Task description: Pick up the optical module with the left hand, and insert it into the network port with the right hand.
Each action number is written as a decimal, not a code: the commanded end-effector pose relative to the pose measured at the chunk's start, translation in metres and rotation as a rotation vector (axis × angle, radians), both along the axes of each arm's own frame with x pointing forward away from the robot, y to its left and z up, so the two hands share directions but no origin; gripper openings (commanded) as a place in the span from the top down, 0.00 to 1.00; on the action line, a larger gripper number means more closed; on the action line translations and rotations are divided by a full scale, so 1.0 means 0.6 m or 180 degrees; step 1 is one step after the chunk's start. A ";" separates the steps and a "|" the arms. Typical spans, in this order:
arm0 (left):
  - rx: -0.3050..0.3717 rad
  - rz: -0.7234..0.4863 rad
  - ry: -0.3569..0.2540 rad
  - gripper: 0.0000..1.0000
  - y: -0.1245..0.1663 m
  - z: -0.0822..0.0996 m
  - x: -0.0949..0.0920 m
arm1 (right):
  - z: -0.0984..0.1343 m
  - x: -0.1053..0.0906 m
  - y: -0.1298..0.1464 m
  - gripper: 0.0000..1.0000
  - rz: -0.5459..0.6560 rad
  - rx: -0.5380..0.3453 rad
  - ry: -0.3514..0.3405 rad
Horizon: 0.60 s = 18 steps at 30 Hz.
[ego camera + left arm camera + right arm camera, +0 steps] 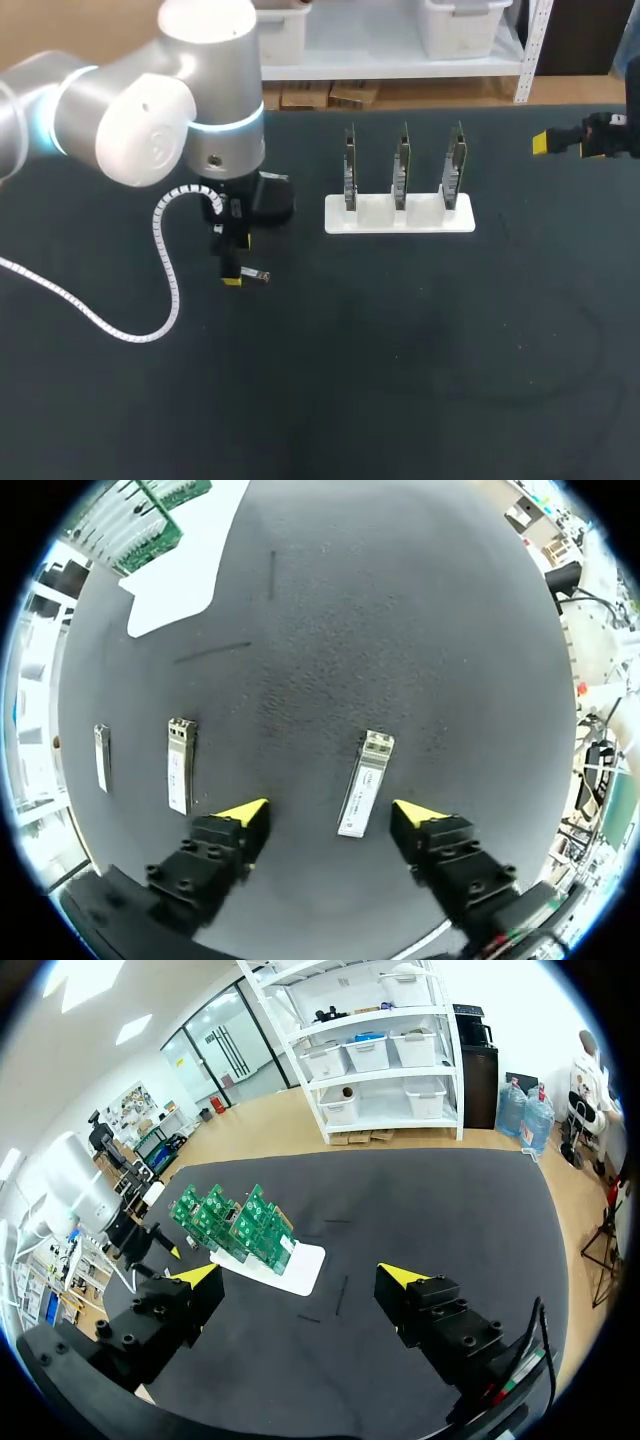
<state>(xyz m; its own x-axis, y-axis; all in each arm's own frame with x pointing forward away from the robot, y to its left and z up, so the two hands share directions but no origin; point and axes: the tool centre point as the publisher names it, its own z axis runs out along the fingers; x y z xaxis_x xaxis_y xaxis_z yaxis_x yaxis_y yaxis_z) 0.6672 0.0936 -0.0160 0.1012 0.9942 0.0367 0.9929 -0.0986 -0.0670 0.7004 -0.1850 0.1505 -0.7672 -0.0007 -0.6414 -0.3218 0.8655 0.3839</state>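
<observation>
Our left gripper (328, 813) hangs low over the black table (400, 630), its fingers spread wide and holding nothing. The optical module (365, 783) lies flat between them, closer to one finger and touched by neither. Beside the gripper lie a second module (180, 765) and a third module (101, 757). Farther ahead, a white stand (175, 585) carries three upright green circuit boards (402, 165). Our right gripper (297, 1278) hovers open and empty, well apart, near the table's far right corner.

optical module (365, 783) on table (400, 630) between left gripper (328, 813) fingers (245, 815), seemingly two more modules (181, 765) beside it, board rack (430, 222) rightward
</observation>
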 end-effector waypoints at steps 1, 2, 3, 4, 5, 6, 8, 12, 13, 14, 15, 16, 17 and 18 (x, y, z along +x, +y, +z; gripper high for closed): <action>0.0012 -0.0021 -0.0001 0.75 0.000 -0.001 0.003 | 0.001 -0.002 0.001 0.00 -0.0010 -0.0009 -0.0001; 0.0020 -0.0029 -0.0003 0.98 0.000 -0.001 0.003 | 0.001 -0.002 0.001 0.00 -0.0010 -0.0009 -0.0001; 0.0030 -0.0044 -0.0001 1.00 0.000 -0.002 0.002 | 0.001 -0.002 0.001 0.00 -0.0010 -0.0009 -0.0001; 0.0031 -0.0057 0.0001 1.00 0.000 -0.002 0.001 | 0.001 -0.002 0.001 0.00 -0.0010 -0.0009 -0.0001; 0.0026 -0.0076 0.0002 1.00 0.000 -0.002 -0.001 | 0.001 -0.002 0.001 0.00 -0.0010 -0.0009 -0.0001; 0.0030 -0.0080 0.0002 1.00 0.000 -0.002 -0.001 | 0.001 -0.002 0.001 0.00 -0.0010 -0.0009 -0.0001; 0.0047 -0.0076 -0.0001 1.00 0.000 -0.002 -0.002 | 0.001 -0.002 0.001 0.00 -0.0010 -0.0009 -0.0001; 0.0051 -0.0065 -0.0008 1.00 0.002 -0.001 -0.003 | 0.001 -0.002 0.001 0.00 -0.0010 -0.0009 -0.0001; 0.0053 -0.0062 -0.0011 1.00 0.003 0.000 -0.004 | 0.001 -0.002 0.001 0.00 -0.0010 -0.0009 -0.0001; 0.0049 -0.0074 -0.0024 1.00 0.002 0.004 -0.006 | 0.001 -0.002 0.001 0.00 -0.0010 -0.0009 -0.0001; 0.0051 -0.0061 -0.0032 1.00 0.001 0.007 -0.007 | 0.001 -0.002 0.001 0.00 -0.0010 -0.0009 -0.0001; 0.0049 -0.0035 -0.0027 1.00 0.000 0.012 -0.008 | 0.001 -0.002 0.001 0.00 -0.0010 -0.0009 -0.0001; 0.0052 -0.0038 -0.0051 1.00 -0.004 0.019 -0.011 | 0.001 -0.002 0.001 0.00 -0.0010 -0.0009 -0.0001; 0.0057 -0.0025 -0.0072 1.00 -0.008 0.026 -0.013 | 0.001 -0.002 0.001 0.00 -0.0010 -0.0009 -0.0001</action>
